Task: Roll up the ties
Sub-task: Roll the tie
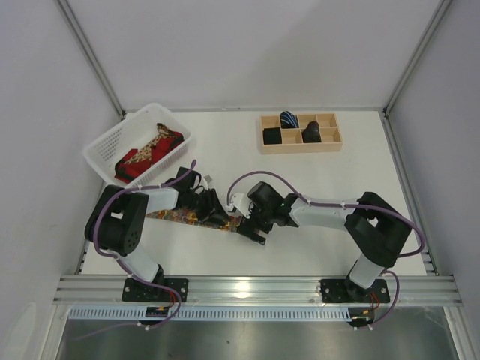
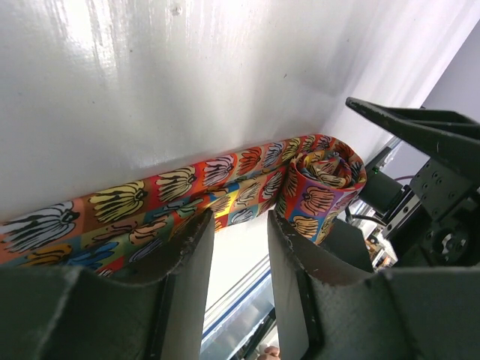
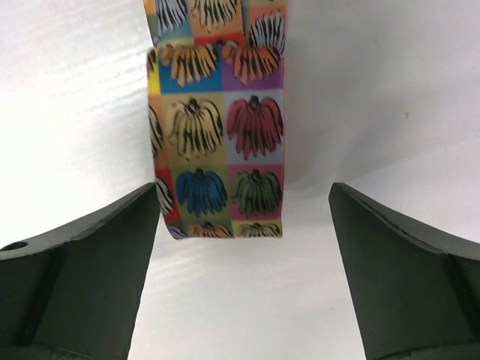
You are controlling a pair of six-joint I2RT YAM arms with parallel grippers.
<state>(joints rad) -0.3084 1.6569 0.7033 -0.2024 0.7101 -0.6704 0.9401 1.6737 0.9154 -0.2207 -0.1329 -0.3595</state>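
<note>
A multicoloured banana-print tie (image 1: 176, 216) lies flat on the white table between the two arms. Its right end is wound into a small roll (image 2: 326, 178). My left gripper (image 2: 238, 217) hangs over the flat stretch just left of the roll; its jaws are partly apart with the tie showing between them. My right gripper (image 3: 244, 191) stands wide open facing the roll (image 3: 217, 172), which sits just ahead of the left fingertip (image 3: 142, 214) and touches neither finger. From above, both grippers (image 1: 217, 214) (image 1: 251, 229) meet at the rolled end.
A white basket (image 1: 101, 146) at the back left holds a red tie (image 1: 135, 166) and a gold paisley tie (image 1: 154, 146). A wooden tray (image 1: 300, 148) at the back holds a blue-striped roll (image 1: 289, 119) and black rolls (image 1: 311, 133). The metal rail (image 1: 255, 285) runs along the near edge.
</note>
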